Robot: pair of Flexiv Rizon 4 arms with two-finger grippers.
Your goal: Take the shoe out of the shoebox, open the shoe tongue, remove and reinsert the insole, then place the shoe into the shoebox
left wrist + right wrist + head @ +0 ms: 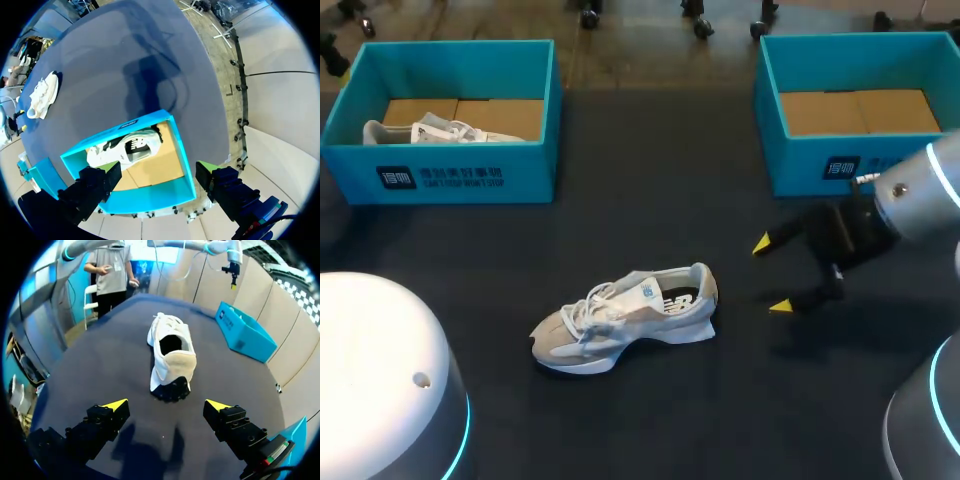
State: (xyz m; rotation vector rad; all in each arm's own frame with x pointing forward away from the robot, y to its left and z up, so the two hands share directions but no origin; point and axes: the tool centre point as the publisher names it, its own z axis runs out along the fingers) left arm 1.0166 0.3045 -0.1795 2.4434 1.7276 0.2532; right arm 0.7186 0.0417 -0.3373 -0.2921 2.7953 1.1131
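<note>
While left fingers and right fingers gape apart, left shoebox holds a shoe, right shoebox cardboard.

right arm: silver-grey shell, cyan ring | right hand: black, yellow tips (wedge-shaped)

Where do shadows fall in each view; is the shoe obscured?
Head view: soft shadow under the right pincer, clear of the shoe. Left wrist view: arm-shaped shadow on the table beyond the box. Right wrist view: shadow stops short of the shoe.
</note>
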